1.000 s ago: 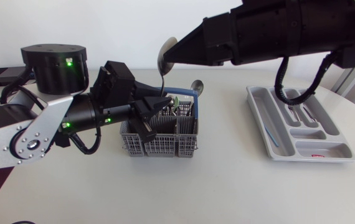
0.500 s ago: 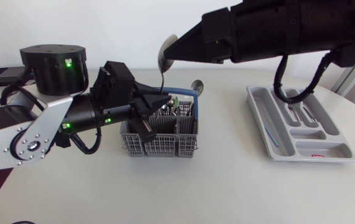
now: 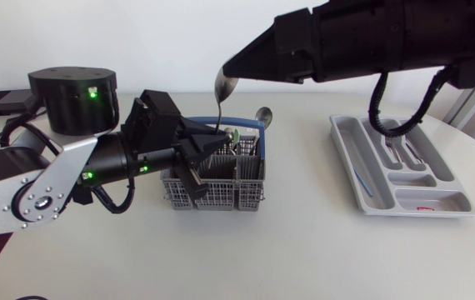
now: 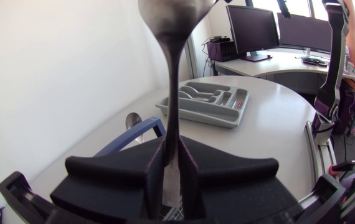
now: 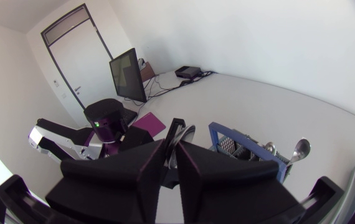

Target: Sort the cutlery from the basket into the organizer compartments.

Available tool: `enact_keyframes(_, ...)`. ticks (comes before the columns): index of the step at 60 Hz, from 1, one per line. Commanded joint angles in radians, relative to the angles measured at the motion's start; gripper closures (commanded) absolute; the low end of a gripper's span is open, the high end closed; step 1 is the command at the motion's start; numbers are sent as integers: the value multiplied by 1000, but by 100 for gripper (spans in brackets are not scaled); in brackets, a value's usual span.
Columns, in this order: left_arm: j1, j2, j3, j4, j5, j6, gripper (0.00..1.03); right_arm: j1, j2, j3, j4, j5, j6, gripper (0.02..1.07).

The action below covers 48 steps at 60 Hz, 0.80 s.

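One spoon [image 3: 220,93] stood upright from overhead, its handle clamped in our left gripper [image 3: 213,138] above the basket [image 3: 212,196] and its bowl at our right gripper [image 3: 231,68]. From the left wrist, the long axis ran up and down. From the right wrist, we could not tell whether that gripper held the bowl.

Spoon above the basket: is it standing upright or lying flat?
Upright. The spoon stands handle down, bowl up, its handle pinched between the fingers of the left gripper above the basket.
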Motion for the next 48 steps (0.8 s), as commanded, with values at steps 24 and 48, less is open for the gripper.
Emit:
enact_keyframes(24, 2, -38, -23, -27, 79, -16, 100, -46, -56, -55, 24, 17, -95, 54)
enact_keyframes(48, -6, -36, -20, -34, 106, -13, 100, -69, -96, -133, 49, -2, -155, 50)
